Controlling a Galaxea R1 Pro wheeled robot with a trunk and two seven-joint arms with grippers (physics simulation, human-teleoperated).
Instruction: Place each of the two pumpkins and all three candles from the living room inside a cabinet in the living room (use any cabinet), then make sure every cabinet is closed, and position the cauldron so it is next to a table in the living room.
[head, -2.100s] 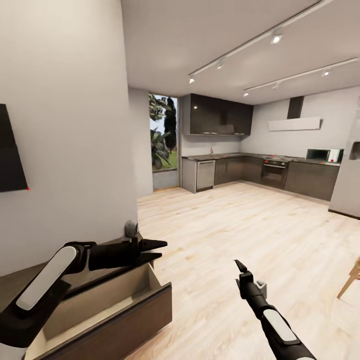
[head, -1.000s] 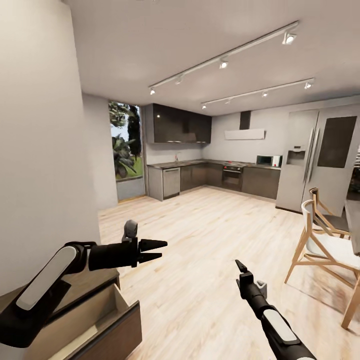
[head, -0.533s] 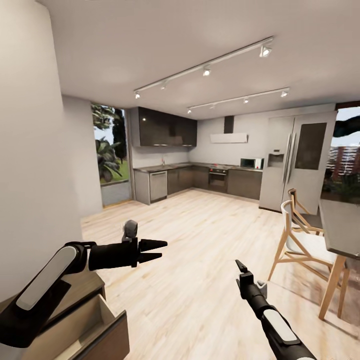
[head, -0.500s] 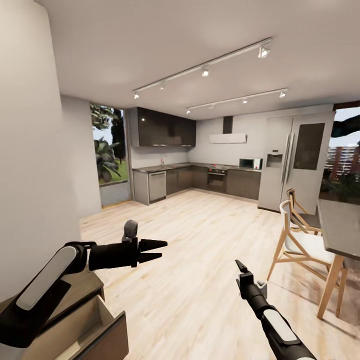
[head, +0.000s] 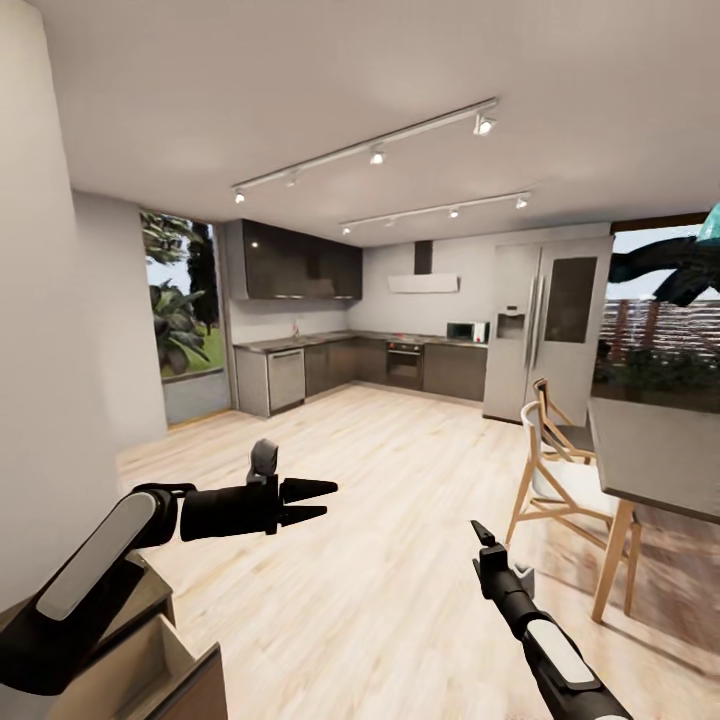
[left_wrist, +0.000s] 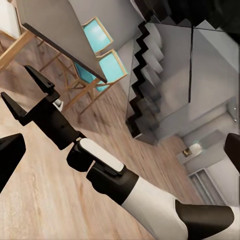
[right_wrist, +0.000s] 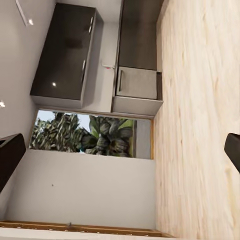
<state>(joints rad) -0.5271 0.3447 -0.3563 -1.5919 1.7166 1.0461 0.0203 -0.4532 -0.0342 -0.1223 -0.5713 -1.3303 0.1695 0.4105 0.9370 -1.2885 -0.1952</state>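
While both grippers, left (head: 318, 502) and right (head: 480, 532), are spread and carry nothing, the cabinet (head: 190, 685) sits near left with its drawer open; forgetting it there would leave the task unfinished.

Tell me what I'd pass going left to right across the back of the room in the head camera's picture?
Window with plants → dishwasher → oven → microwave → fridge → wooden chairs → dining table.
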